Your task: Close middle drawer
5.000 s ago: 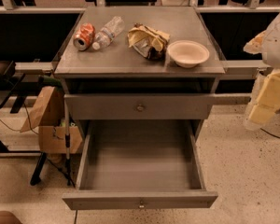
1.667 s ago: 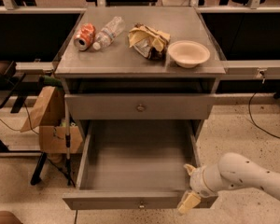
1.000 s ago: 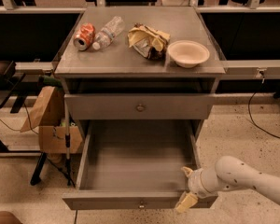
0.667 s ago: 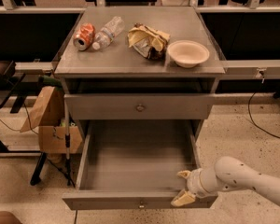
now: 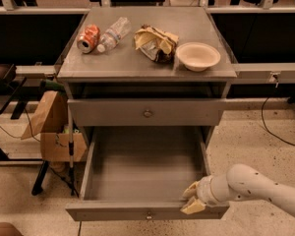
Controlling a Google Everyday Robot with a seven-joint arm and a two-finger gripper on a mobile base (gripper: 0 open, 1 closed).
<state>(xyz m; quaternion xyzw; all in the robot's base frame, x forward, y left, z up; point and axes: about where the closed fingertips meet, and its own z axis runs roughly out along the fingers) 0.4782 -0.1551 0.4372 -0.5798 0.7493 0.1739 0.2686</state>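
Middle drawer (image 5: 142,173) pulled far out beneath the bench (image 5: 128,62), plain gray floor showing, claw (image 5: 191,198) at its front right corner, fingers narrowly parted, soda can (image 5: 88,37), plastic bottle (image 5: 113,33), crumpled bag (image 5: 155,43) and bowl (image 5: 197,56) on top.

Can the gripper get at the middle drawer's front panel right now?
Probably yes: the gripper sits at the right end of the front panel of the middle drawer, with nothing between.
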